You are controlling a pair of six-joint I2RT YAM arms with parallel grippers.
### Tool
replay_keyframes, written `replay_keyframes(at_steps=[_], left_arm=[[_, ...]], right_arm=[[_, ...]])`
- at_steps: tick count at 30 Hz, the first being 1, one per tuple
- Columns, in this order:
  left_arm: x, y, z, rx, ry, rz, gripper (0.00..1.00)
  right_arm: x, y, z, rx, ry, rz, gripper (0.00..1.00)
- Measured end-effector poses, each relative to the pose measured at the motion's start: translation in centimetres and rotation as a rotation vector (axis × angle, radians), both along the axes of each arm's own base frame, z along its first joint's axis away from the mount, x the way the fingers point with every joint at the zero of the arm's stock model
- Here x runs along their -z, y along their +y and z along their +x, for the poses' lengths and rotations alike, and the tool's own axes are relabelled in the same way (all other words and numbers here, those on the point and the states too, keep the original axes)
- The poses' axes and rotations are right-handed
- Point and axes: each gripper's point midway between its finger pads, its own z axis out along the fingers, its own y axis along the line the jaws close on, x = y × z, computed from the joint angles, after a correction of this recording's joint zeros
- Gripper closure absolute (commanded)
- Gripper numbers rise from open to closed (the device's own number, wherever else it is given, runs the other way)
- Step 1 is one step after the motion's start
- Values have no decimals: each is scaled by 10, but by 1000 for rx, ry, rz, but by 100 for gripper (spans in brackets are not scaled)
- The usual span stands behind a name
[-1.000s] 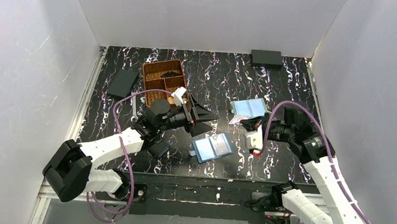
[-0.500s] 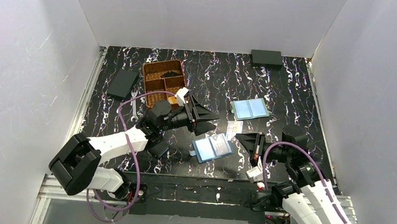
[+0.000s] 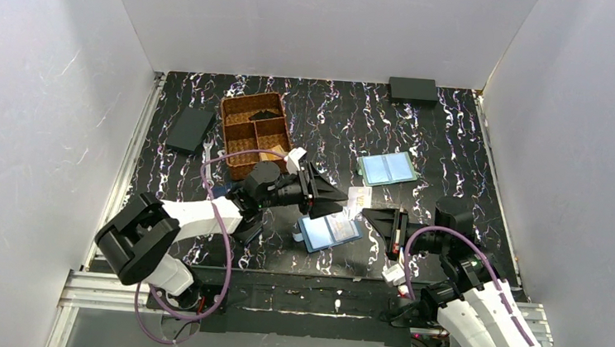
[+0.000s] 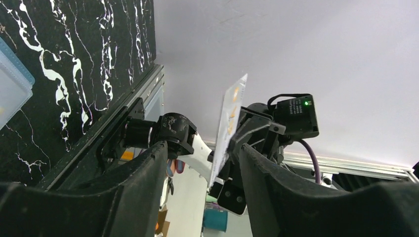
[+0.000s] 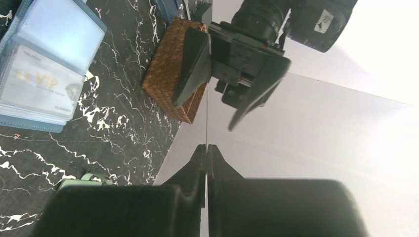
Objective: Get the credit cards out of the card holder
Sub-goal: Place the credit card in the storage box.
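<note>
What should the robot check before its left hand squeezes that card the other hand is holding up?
1. The right gripper is shut on the credit card: ok.
2. The credit card sits between the fingers of the left gripper: ok.
3. Left jaws touch it: not ok, there are gaps on both sides.
4. The card holder lies open on the table: ok.
5. The card holder is emptied: not ok, a VIP card sits inside.

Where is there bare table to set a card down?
Bare: between the wicker basket and the black box; right of the pale blue holder. Crowded: around the card holder, left gripper, right gripper and its credit card.
</note>
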Motion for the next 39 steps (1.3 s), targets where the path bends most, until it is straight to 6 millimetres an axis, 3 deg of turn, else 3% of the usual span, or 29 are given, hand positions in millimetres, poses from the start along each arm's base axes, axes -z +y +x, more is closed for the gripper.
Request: replay_keyframes(at_steps=[4, 16, 20, 21, 22, 23, 25, 27, 32, 36, 39], left_arm=[[7, -5, 0, 16, 12, -5, 54], [-3, -18, -1, 52, -11, -105, 72], [0, -22, -1, 60, 4, -121, 100], [0, -23, 0, 61, 4, -128, 100], [0, -24, 0, 63, 2, -136, 100], [-3, -24, 0, 67, -3, -147, 100], [-6, -24, 0, 67, -18, -160, 100], [-8, -24, 0, 69, -34, -164, 100], [7, -8, 3, 48, -83, -81, 100], [19, 37, 17, -36, -171, 73, 100], [3, 78, 32, -119, -340, 175, 100]], right_arm=[[-1, 1, 0, -5, -10, 5, 99], [3, 2, -3, -15, -2, 4, 99], [3, 3, -4, -20, -2, 5, 99], [3, 3, -4, -21, -2, 4, 99], [3, 3, -4, -21, -1, 4, 96], [4, 3, -4, -19, 2, 2, 86], [6, 2, -3, -15, 3, -1, 40], [8, 2, -4, -16, 15, -5, 6], [17, -3, -3, 49, 160, -13, 2], [5, -9, 7, 203, 440, 46, 2], [-7, -8, 27, 368, 737, 97, 2]])
